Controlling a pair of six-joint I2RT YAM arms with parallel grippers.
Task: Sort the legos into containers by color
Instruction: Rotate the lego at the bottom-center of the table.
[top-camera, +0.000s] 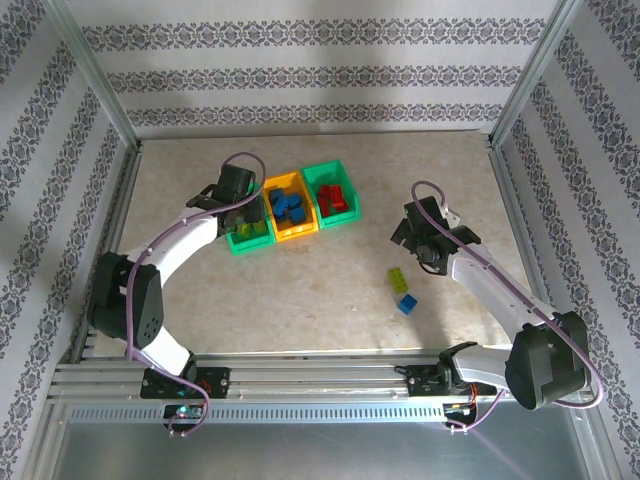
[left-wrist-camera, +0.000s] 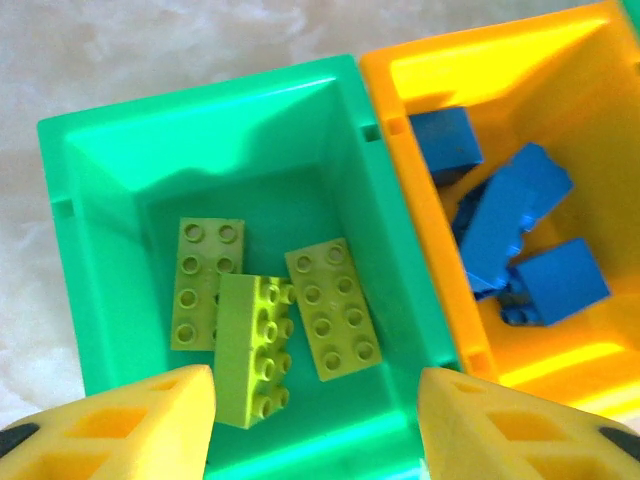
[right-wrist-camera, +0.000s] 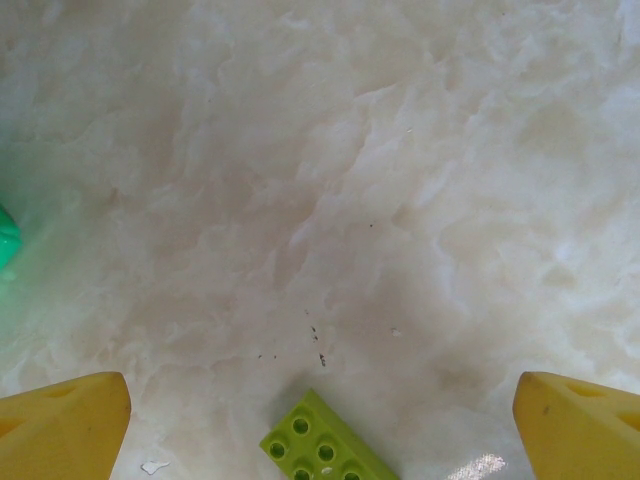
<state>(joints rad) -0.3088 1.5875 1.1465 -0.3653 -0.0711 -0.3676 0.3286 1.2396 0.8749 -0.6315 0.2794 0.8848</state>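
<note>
Since two loose legos lie on the pale marbled tabletop (top-camera: 330, 300), the small yellow-green studded plastic brick (top-camera: 397, 279) matters most. It sits just beside the right gripper (top-camera: 413, 248), on the side toward the arm bases. From the wrist it shows low between the spread, empty fingers (right-wrist-camera: 70, 425), its long axis slanted across their gap. The left gripper (left-wrist-camera: 315, 400), likewise spread and empty, hangs over the bright green plastic bin (left-wrist-camera: 200, 100), well apart, so the right arm looks nearer.
</note>
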